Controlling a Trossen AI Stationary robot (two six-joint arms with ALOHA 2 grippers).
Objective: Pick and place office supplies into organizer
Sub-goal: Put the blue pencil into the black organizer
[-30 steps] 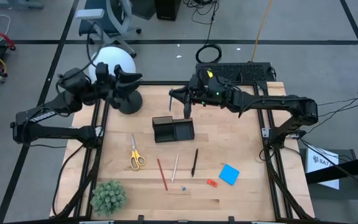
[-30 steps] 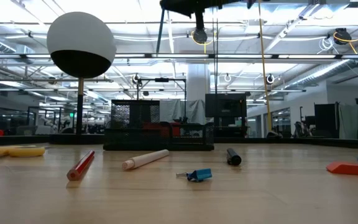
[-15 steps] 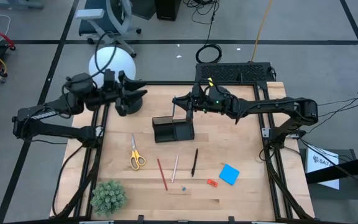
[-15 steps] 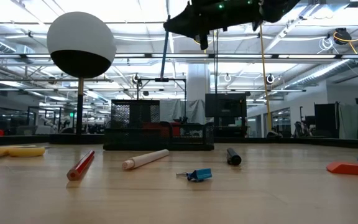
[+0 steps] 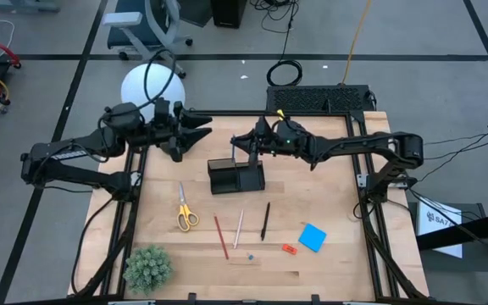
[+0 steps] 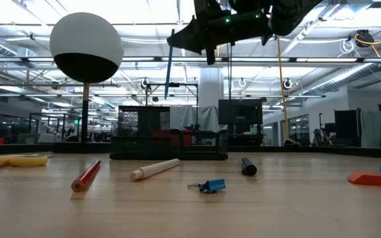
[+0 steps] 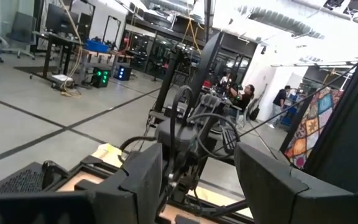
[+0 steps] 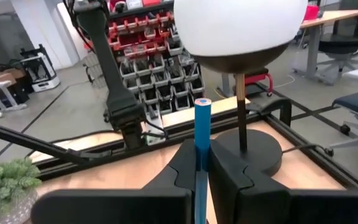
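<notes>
My right gripper (image 5: 240, 144) is shut on a blue pencil (image 6: 169, 73) that stands upright just above the far left part of the black organizer (image 5: 235, 175). My left gripper (image 5: 200, 127) hovers open over the lamp's base, with nothing between its fingers. On the table lie yellow-handled scissors (image 5: 185, 209), a red pencil (image 5: 220, 237), a pale pencil (image 5: 239, 229), a black pen (image 5: 265, 220), a blue note pad (image 5: 313, 237) and a red-orange piece (image 5: 289, 249). My right gripper pinches the blue pencil near its upper end (image 8: 202, 134) between its two fingers. The fingers (image 8: 182, 171) lie level, come from the table's right side and cross the pencil. The pencil hangs upright below them; its lower end (image 6: 166, 96) is clear of the organizer.
A white globe lamp (image 5: 152, 85) stands at the far left, its base under my left arm. A green plant (image 5: 148, 267) sits at the near left corner. A small blue clip (image 6: 210, 186) lies near the pencils.
My right gripper has sunk toward the organizer with the blue pencil, which stays upright. My left gripper has moved toward the table's right edge and a little nearer, still open.
</notes>
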